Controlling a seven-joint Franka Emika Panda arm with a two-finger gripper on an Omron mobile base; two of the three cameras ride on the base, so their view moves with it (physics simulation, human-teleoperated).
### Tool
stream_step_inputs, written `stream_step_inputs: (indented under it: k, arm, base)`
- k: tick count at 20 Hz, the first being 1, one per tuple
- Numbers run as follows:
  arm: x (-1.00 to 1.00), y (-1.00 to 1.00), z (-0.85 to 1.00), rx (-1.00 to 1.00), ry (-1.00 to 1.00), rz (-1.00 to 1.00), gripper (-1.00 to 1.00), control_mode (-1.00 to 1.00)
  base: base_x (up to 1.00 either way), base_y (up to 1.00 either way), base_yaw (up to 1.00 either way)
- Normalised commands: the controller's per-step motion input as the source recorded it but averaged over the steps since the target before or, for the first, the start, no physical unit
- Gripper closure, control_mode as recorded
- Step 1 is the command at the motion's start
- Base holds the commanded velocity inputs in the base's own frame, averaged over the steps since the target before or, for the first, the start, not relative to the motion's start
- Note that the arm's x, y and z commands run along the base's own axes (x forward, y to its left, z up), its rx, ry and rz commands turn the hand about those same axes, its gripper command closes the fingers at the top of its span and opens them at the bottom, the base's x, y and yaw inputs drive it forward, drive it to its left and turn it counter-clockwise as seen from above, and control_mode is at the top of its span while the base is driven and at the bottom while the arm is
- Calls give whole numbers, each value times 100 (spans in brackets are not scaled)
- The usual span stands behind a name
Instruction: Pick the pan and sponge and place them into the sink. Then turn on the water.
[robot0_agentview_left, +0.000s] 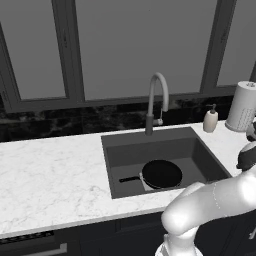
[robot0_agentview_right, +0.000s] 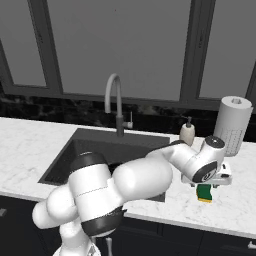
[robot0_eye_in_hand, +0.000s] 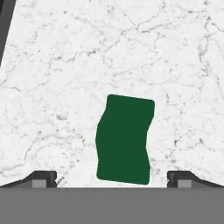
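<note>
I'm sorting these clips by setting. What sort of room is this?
Most likely a rendered home kitchen: a marble-look counter holds a recessed sink under a gooseneck faucet, and a paper towel roll stands below the windows.

The robot's body is a glossy white arm (robot0_agentview_right: 135, 182) built of thick, rounded, tube-like segments with a smooth plastic sheen. Between the segments sit dark grey to black joint bands; the widest one rings the bulbous segment at about 8 o'clock in the right base view. The wrist segment ends in a round flat cap with a dark grey disc on top and a dark circular inset on its side. A flat white hand block with dark edges juts from it. In the hand view, the two small dark grey finger tips (robot0_eye_in_hand: 41, 178) are squared, blocky, with lighter grey faces.
</note>
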Motion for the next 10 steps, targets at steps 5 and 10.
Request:
stream_step_inputs:
  k: [5, 10]
  arm:
    - [12, -4, -28, 0, 0, 3, -100, -100]
    - [2, 0, -27, 0, 2, 2, -100, -100]
  base:
    - [0, 0, 0]
    - [0, 0, 0]
